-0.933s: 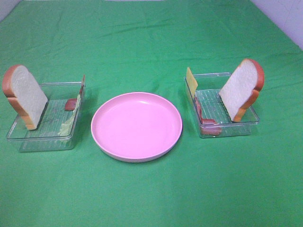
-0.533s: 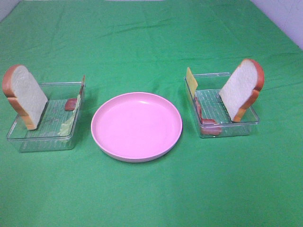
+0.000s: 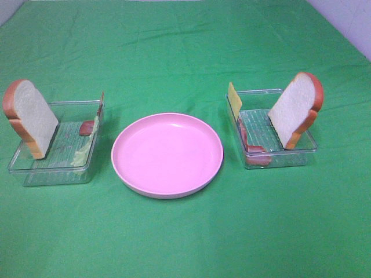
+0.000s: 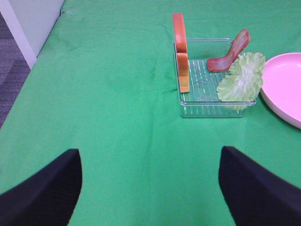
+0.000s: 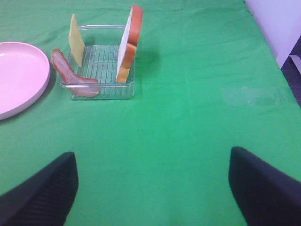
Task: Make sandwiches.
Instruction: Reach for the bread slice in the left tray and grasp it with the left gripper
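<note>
The sandwich parts stand apart in two clear trays. The left tray (image 3: 52,167) holds an upright bread slice (image 3: 29,116), a bacon strip (image 3: 87,127) and lettuce (image 3: 84,152). The right tray (image 3: 279,159) holds a leaning bread slice (image 3: 295,109), a cheese slice (image 3: 234,97) and bacon (image 3: 249,142). My left gripper (image 4: 149,157) is open, well short of the bread (image 4: 180,56) and lettuce (image 4: 242,77). My right gripper (image 5: 153,157) is open too, well back from the bread (image 5: 129,42), cheese (image 5: 76,40) and bacon (image 5: 73,75). Neither gripper shows in the exterior high view.
A round pink plate (image 3: 167,153) lies between the trays with nothing on it. Green cloth covers the whole table. The table's left edge (image 4: 44,42) and right edge (image 5: 263,37) show in the wrist views.
</note>
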